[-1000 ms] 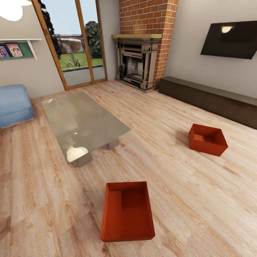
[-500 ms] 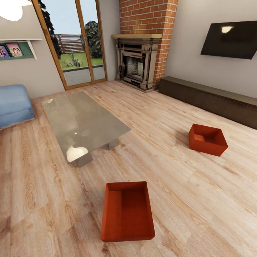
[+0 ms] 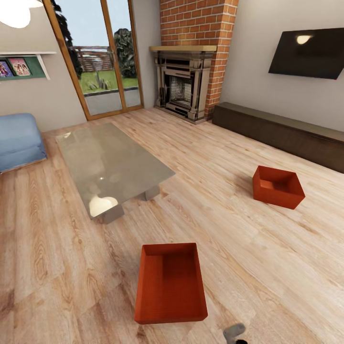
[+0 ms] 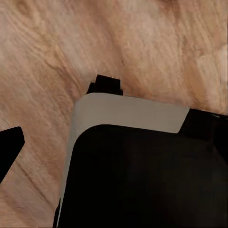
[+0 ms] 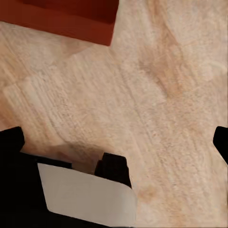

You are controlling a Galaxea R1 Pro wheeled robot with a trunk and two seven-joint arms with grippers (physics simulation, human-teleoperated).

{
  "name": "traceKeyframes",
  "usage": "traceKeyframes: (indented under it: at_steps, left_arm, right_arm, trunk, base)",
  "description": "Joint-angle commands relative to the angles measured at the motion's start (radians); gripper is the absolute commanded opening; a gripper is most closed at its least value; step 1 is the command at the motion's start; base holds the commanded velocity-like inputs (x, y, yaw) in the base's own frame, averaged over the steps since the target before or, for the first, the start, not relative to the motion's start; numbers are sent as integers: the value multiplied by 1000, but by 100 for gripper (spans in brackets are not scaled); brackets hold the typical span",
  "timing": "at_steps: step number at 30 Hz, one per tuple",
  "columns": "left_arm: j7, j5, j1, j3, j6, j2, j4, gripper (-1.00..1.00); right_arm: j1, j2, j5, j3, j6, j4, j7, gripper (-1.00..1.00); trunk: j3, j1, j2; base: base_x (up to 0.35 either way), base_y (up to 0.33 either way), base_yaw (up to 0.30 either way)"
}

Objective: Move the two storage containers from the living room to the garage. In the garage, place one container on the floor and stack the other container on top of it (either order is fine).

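Two plain orange-red open boxes sat on the light wood plank floor (image 3: 248, 248), the near one (image 3: 170, 283) at 6 o'clock, the far one (image 3: 277, 186) at 3 o'clock. The right pincer (image 5: 118, 137) gaped wide, holding nothing; the left pincer did too.

right gripper (image 5: 114, 137) fingers spread, pointing floorward
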Motion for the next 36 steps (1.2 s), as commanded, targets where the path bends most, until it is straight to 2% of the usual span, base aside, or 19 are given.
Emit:
traceKeyframes:
  at_steps: [1,2,5,6,8,11,12,14,16,17,19,21,22,24,25,28,31,36]
  left_arm:
    - [1,8,-36,1,54,3,-39,100]
    - [1,7,-75,1,98,5,-65,100]
    - [2,6,-161,1,172,3,-91,100]
    - [3,6,-236,1,209,0,-93,100]
    - [22,8,-353,1,238,-2,-68,100]
    - [59,6,-435,0,239,-7,-27,100]
    - [81,5,-491,0,236,-12,10,100]
    - [89,4,-525,0,229,-15,35,100]
    - [97,2,-568,-1,205,-27,64,100]
    - [107,-1,-599,-6,159,-57,89,100]
    - [112,-12,-611,-9,119,-82,111,100]
    - [114,-46,-618,-11,95,-99,147,100]
    - [115,-71,-621,-12,83,-104,161,100]
    - [115,-100,-623,-12,73,-108,176,100]
    - [115,-129,-624,-12,64,-110,189,100]
    - [115,-175,-625,-12,48,-113,207,100]
    - [115,-196,-626,-11,26,-118,217,100]
    - [115,-208,-626,-11,-14,-124,222,100]
  right_arm:
    - [-40,12,9,-2,14,-4,-15,100]
    - [-79,24,9,-12,18,-5,-30,100]
    - [-159,49,8,-38,24,-6,-73,100]
    - [-218,67,8,-53,26,1,-107,100]
    - [-310,83,8,-64,25,37,-139,100]
    - [-374,91,8,-71,19,72,-149,100]
    - [-406,97,8,-87,13,93,-154,100]
    - [-419,99,8,-107,7,101,-157,100]
    - [-430,101,8,-149,-9,110,-160,100]
    - [-436,101,7,-216,-39,118,-161,100]
    - [-439,103,10,-263,-64,143,-160,100]
    - [-440,101,14,-281,-90,189,-156,100]
    - [-441,101,16,-284,-106,208,-153,100]
    - [-441,101,19,-285,-119,220,-152,100]
    - [-441,101,20,-285,-127,229,-150,100]
    - [-441,101,20,-285,-136,239,-147,100]
    - [-441,101,22,-286,-137,242,-141,100]
    - [-441,98,26,-287,-138,246,-110,100]
  trunk:
    - [-1,0,0]
    - [-1,0,0]
    - [-1,0,0]
    - [-1,0,0]
    - [-1,0,0]
    - [-1,0,0]
    - [-1,0,0]
    - [-1,0,0]
    - [-1,0,0]
    - [-1,0,0]
    - [-1,0,0]
    - [-1,0,0]
    - [-1,0,0]
    - [-1,0,0]
    - [-1,0,0]
    - [-1,0,0]
    - [-1,0,0]
    - [-1,0,0]
  base:
    - [0,0,0]
    - [0,0,0]
    - [0,0,0]
    - [0,0,0]
    - [0,0,0]
    - [0,0,0]
    - [0,0,0]
    - [0,0,0]
    - [0,0,0]
    - [0,0,0]
    - [0,0,0]
    - [0,0,0]
    - [0,0,0]
    - [0,0,0]
    - [0,0,0]
    - [0,0,0]
    - [0,0,0]
    - [0,0,0]
